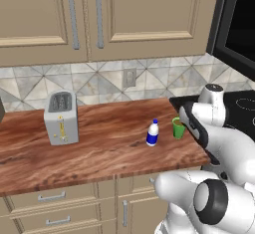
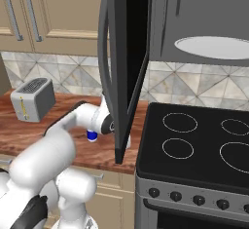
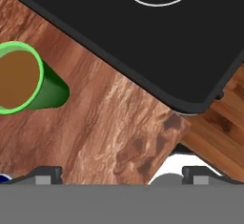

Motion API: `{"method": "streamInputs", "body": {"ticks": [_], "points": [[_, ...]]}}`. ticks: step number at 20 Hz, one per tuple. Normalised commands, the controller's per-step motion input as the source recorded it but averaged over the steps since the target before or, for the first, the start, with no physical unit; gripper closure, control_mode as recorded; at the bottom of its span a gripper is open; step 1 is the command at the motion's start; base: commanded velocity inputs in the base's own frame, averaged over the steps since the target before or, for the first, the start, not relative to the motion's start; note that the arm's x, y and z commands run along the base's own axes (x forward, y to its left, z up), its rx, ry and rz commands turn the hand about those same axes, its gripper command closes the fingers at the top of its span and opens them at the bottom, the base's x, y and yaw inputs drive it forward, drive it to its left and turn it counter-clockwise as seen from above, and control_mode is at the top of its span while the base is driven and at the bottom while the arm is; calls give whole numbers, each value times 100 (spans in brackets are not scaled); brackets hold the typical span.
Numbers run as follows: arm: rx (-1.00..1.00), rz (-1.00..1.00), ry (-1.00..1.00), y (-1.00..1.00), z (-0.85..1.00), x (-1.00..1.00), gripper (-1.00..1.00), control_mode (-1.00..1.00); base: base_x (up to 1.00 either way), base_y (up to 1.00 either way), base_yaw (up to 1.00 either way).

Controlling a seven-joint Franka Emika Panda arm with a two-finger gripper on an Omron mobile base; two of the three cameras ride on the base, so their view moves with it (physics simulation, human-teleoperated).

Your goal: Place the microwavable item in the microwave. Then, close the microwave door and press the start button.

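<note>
White arm bent forward low, pincer (image 3: 122, 173) pointing down, jaws wide apart

The desk (image 1: 99, 143) is a reddish-brown wooden top running along the tiled wall, over beige drawers and doors. A silver toaster (image 1: 61, 117) stands on it toward the left, well apart from the rest. Near the right end a small white bottle (image 1: 153, 133) with a blue label and cap stands upright, and just beside it, to its right, stands a green cup (image 1: 178, 128) with brown contents. The desk's right end meets the black stove top (image 2: 194, 145).
</note>
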Motion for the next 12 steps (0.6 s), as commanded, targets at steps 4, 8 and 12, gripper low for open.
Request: {"method": "streamInputs", "body": {"ticks": [4,8,12], "points": [[3,-7,0,0,0,28,-100,-100,0,0,0],[3,-4,-3,0,0,24,-100,-100,0,0,0],[4,-1,-4,0,0,24,-100,-100,0,0,0]]}}
